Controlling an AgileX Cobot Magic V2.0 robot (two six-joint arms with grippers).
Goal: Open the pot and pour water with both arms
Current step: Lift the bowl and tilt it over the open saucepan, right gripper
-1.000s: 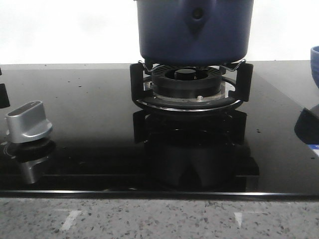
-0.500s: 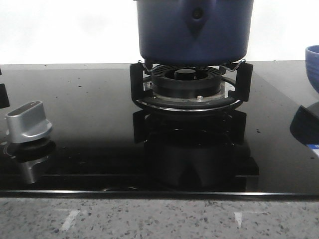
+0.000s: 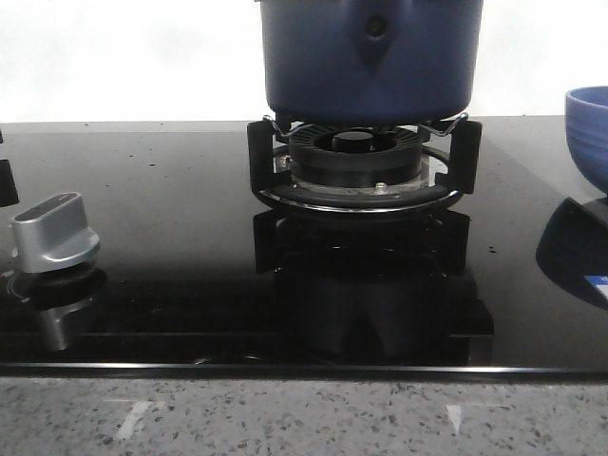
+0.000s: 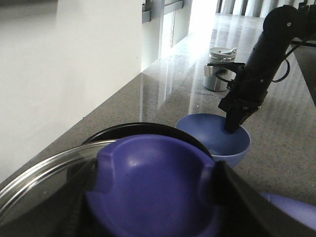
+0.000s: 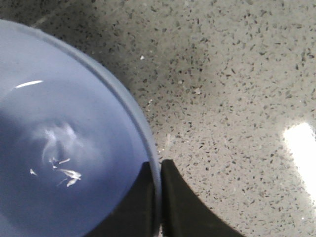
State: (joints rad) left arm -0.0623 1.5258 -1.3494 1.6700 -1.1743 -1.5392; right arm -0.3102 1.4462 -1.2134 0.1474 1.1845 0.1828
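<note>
**Lid gripped, bowl pinched, nothing poured yet**

Glossy black hob glass (image 3: 171, 237) fills the front view, with speckled stone along its near edge. At twelve o'clock the pot (image 3: 370, 57) sits on the burner grate (image 3: 356, 166), its teardrop handle mount facing the camera; its top is cut off by the frame, so whether it is covered cannot be told from here. A silver knob (image 3: 55, 233) stands at nine o'clock. At three o'clock a lighter blue bowl (image 3: 589, 133) shows partly at the frame edge, mirrored in the glass. Neither arm shows in this view.

From the left wrist, a blue lid knob (image 4: 153, 187) fills the foreground between the dark fingers of the left gripper (image 4: 153, 197), which appears clamped around it. The glass lid (image 4: 44, 168) curves off at nine o'clock, over the pot's dark rim (image 4: 143, 129) behind. Beyond, at two o'clock, the right gripper (image 4: 234, 118) reaches down onto the bowl's rim (image 4: 217, 136). A small steel container (image 4: 219, 69) stands well apart at one o'clock.

From the right wrist, the two dark fingers (image 5: 180, 197) pinch the bowl's wall (image 5: 140, 128), one inside and one outside. Glints at eight o'clock suggest some water in the bowl, though I cannot be sure.

Judging by this, both grasps are made, and the lid is held clear of the pot, but the pouring is wholly ahead.
</note>
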